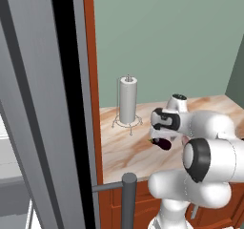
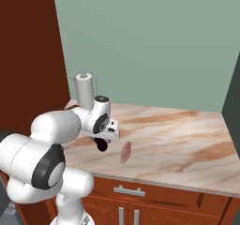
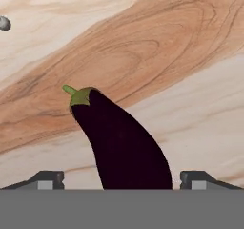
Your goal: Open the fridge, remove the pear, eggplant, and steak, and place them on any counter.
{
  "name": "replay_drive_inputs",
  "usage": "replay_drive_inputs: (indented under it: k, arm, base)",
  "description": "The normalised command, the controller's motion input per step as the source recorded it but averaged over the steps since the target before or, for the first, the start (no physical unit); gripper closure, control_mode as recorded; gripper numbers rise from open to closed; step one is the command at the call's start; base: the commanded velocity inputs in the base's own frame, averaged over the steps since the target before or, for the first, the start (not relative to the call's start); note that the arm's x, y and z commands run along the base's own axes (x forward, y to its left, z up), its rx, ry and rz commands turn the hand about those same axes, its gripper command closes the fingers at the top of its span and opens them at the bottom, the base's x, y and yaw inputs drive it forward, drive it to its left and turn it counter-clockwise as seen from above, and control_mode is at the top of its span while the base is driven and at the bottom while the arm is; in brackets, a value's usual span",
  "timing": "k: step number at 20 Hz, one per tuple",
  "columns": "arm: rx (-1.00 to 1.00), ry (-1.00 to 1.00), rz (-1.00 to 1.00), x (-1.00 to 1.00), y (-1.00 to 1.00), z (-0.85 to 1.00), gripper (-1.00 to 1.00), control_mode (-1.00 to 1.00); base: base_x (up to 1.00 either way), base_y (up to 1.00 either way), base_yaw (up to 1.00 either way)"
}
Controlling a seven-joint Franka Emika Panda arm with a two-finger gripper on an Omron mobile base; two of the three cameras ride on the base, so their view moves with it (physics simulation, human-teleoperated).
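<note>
The dark purple eggplant (image 3: 119,147) with a green stem lies on the beige marble-look counter (image 2: 178,135). It sits between the fingertips of my gripper (image 3: 124,178), which is open, with a gap on either side of it. From the base views the gripper (image 2: 104,139) hangs just over the eggplant (image 1: 163,143) near the counter's left end. The pinkish steak (image 2: 125,152) lies flat on the counter just right of the eggplant (image 2: 101,145). The grey fridge (image 1: 38,128) door stands open at the left. The pear is out of view.
A paper towel roll on a wire holder (image 1: 127,101) stands at the back left of the counter, behind the gripper. The fridge door's bar handle (image 1: 128,194) juts out low beside my arm. Reddish-brown cabinets (image 2: 154,198) run below the counter.
</note>
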Motion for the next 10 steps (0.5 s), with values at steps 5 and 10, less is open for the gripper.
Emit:
replay_drive_inputs:
  k: [5,10]
  arm:
    - [0.1,-0.09,0.15,-0.28,-0.01,0.88,-1.0,-1.0]
    - [0.11,-0.09,0.13,-0.38,0.0,1.0,-1.0,-1.0]
  base:
    - [0.0,0.0,0.0]
    - [0.0,0.0,0.0]
